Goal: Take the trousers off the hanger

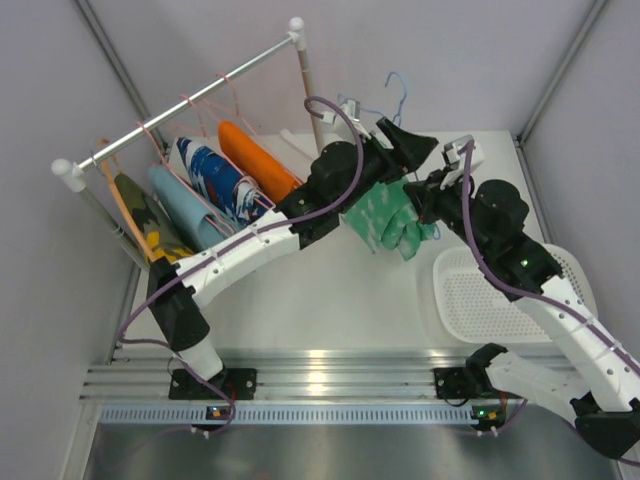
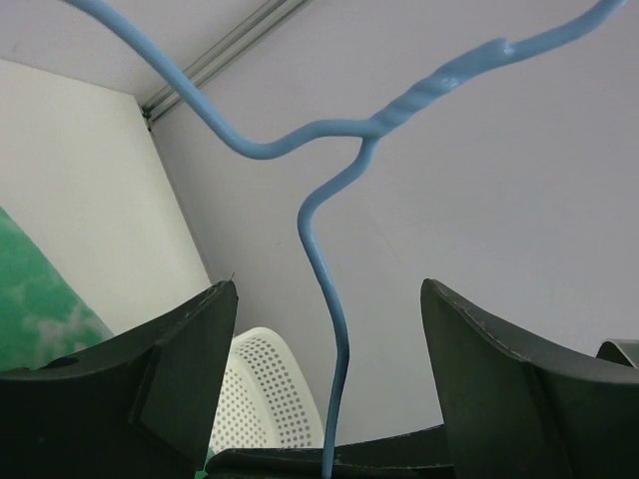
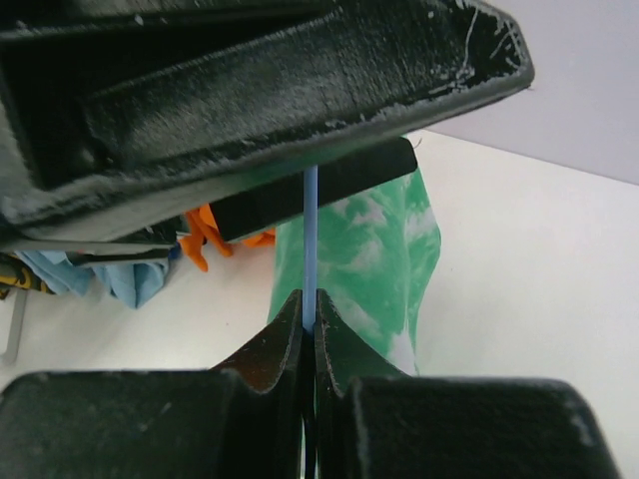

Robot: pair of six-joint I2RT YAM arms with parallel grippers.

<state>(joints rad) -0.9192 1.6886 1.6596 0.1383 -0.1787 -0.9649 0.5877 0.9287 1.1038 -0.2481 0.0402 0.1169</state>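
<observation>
Pale walls close in a white surface (image 1: 330,300), with both arms bolted at its near edge. Just beyond the right arm's base lies a white perforated basket (image 1: 470,300), with nothing in it that I can see.

Past that, mid-surface, the two arms meet over the mint green trousers (image 1: 385,220), which hang in a bunch on a blue wire hanger (image 2: 324,269) held clear of the rail. The right gripper (image 3: 310,324) is pinched tight on the hanger's thin wire. The left gripper (image 2: 327,289) stands wide, its jaws on either side of the wire below the twisted neck and apart from it.

Farthest back, on the left, the rail (image 1: 180,105) carries the orange trousers (image 1: 255,155), the blue-and-white patterned trousers (image 1: 215,180), the light blue trousers (image 1: 185,205) and the camouflage trousers (image 1: 145,215), each on its own hanger.

To my eye, the mint pair is the one being worked off. Next, the left gripper likely needs to close on the wire or the cloth, so the trousers can be drawn off and dropped, perhaps into the basket.
</observation>
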